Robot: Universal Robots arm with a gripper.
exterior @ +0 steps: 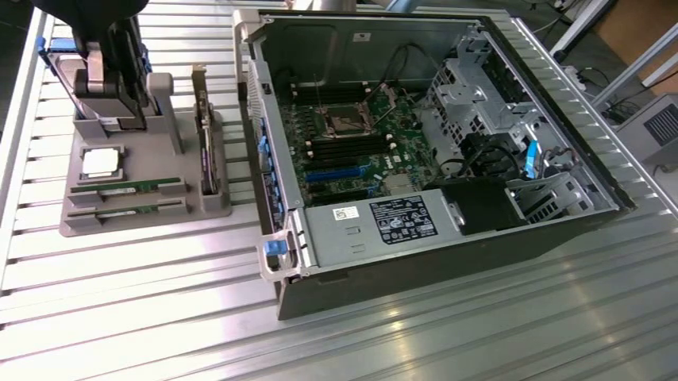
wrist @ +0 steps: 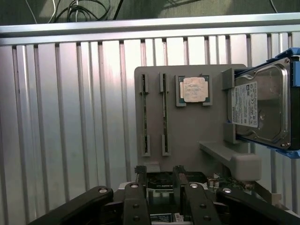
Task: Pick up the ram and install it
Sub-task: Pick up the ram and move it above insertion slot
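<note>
Sighting the ram (wrist: 164, 115) straight ahead of open, empty fingers.

Sitting on edge in a slot of the grey holder (wrist: 187, 131), running parallel to a second stick (wrist: 145, 115) just beside it and flanking the processor chip (wrist: 193, 89). Pointing its long axis directly away from the gripper (wrist: 158, 174), crosswise to the line joining the two fingers (wrist: 135, 197), and falling nearly in line with the gap between them. Holding those fingers partly open, gripping nothing, hanging above the side of the holder where the expansion card (exterior: 208, 155) is standing, with the hard drive (wrist: 262, 108) off to one side. Resting everything on the ribbed metal table (exterior: 424, 341), with the open computer case (exterior: 445, 270) lying just beside the holder on the exterior view's right.
</note>
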